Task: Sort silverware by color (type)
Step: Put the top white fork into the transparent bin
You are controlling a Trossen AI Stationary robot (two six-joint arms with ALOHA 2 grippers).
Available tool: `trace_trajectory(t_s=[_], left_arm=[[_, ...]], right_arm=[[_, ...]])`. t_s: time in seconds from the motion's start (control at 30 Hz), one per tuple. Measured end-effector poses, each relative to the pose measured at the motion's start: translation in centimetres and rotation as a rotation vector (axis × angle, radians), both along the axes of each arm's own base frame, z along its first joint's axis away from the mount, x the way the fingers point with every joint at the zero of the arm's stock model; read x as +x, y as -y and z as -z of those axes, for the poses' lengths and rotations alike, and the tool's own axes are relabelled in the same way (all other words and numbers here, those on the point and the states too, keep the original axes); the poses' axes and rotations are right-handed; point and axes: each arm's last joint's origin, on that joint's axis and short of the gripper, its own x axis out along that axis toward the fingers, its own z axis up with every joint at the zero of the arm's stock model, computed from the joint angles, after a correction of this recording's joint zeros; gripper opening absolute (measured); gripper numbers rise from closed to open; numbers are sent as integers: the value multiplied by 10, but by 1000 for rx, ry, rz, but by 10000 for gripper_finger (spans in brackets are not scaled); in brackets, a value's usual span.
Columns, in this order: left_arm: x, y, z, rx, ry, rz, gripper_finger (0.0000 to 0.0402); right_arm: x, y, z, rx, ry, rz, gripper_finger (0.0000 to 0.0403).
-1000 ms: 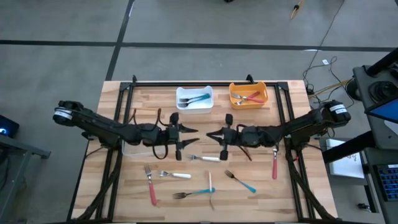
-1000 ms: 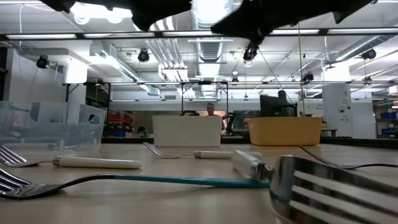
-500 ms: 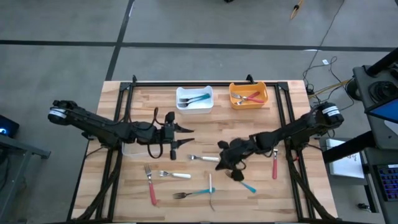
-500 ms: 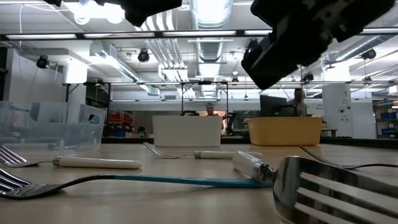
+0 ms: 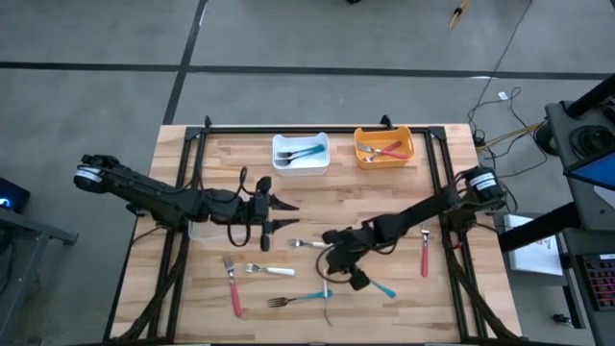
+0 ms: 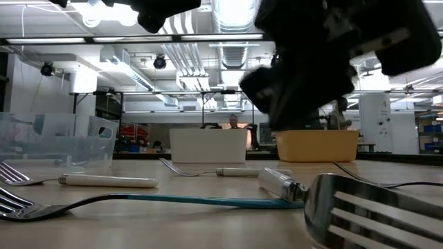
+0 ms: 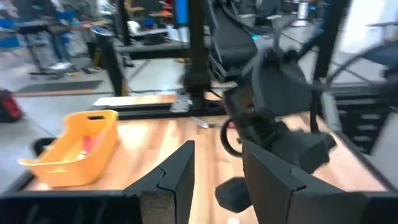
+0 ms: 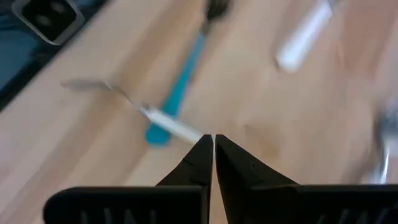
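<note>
— What moved since before?
— My right gripper (image 5: 330,272) came down over the wooden surface (image 5: 404,288), fingers together, empty, above the white-handled fork (image 5: 326,295) crossing the teal-handled fork (image 5: 300,299).
— And left?
— My left gripper (image 5: 286,214) hovers part open, holding nothing.

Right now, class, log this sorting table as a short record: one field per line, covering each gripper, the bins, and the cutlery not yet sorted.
left gripper: open, empty, above the table's middle, beside the clear bin
right gripper: shut, empty, low over the loose cutlery
white bin: back edge, teal-handled pieces inside
orange bin: back edge, red-handled pieces inside
unsorted: teal fork, white forks, red fork, red piece at the right edge
</note>
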Motion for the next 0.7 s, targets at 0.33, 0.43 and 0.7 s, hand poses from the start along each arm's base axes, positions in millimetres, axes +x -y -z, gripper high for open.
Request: trace_trajectory(t_s=[0.33, 0.43, 0.7], left_arm=[[0, 0, 2, -1, -20, 14, 115], [0, 0, 2, 1, -19, 14, 115], [-1, 0, 2, 9, -22, 15, 115]], right_arm=[[30, -19, -2, -143, -92, -198, 105], [36, -20, -3, -134, -82, -241, 138], [40, -15, 4, -184, -53, -317, 168]])
